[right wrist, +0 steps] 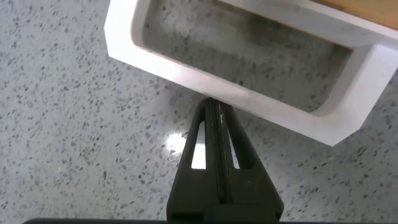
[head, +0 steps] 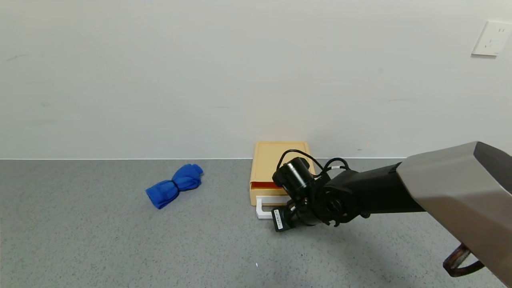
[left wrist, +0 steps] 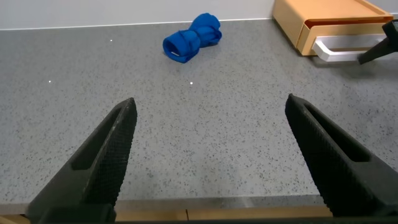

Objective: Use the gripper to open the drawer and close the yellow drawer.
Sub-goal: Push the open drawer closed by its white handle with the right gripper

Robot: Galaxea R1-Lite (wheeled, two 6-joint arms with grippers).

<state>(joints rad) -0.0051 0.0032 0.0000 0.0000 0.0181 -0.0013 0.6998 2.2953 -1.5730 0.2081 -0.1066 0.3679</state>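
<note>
The pale yellow drawer (head: 280, 160) stands against the wall with its tray slid out a little, showing an orange gap. Its white loop handle (head: 262, 208) points toward me. My right gripper (head: 280, 214) is low at the handle. In the right wrist view the gripper (right wrist: 214, 106) is shut and empty, its tips against the outer bar of the handle (right wrist: 186, 68). My left gripper (left wrist: 211, 118) is open and empty, parked well up over the table's near edge, far from the drawer (left wrist: 323, 18).
A rolled blue cloth (head: 175, 185) lies on the grey speckled table to the left of the drawer; it also shows in the left wrist view (left wrist: 191, 38). The white wall runs right behind the drawer. A wall socket (head: 491, 38) is at the upper right.
</note>
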